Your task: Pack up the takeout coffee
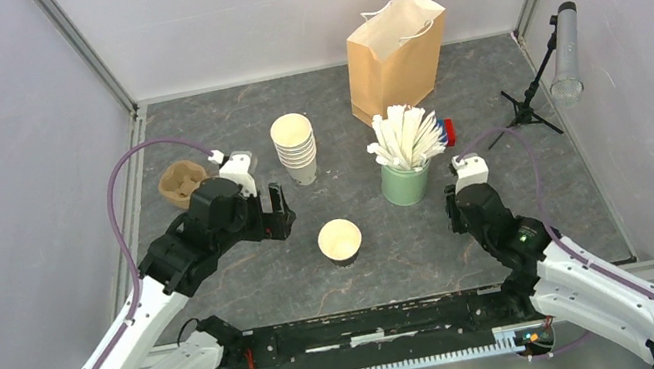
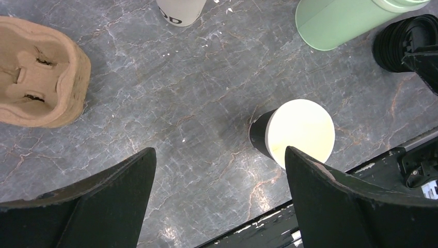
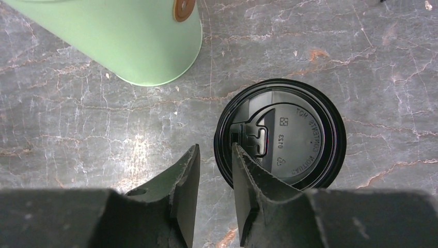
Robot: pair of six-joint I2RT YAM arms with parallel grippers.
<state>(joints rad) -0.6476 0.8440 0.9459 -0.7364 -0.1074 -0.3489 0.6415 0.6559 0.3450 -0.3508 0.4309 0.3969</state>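
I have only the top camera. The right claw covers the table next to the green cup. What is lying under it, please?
Observer: A round black lid, top side up.
Operator: Is the right claw gripping it?
Observer: Not visibly. The right claw has its fingers narrowly apart, with the lid's edge between them.
Operator: And the left claw?
Observer: The left claw is wide open, with bare table and part of a paper cup visible between its fingers.

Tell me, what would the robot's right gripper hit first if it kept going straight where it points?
Probably the round black plastic lid: the right gripper points down at its rim, which sits in the gap between the fingers. How far below is unclear.
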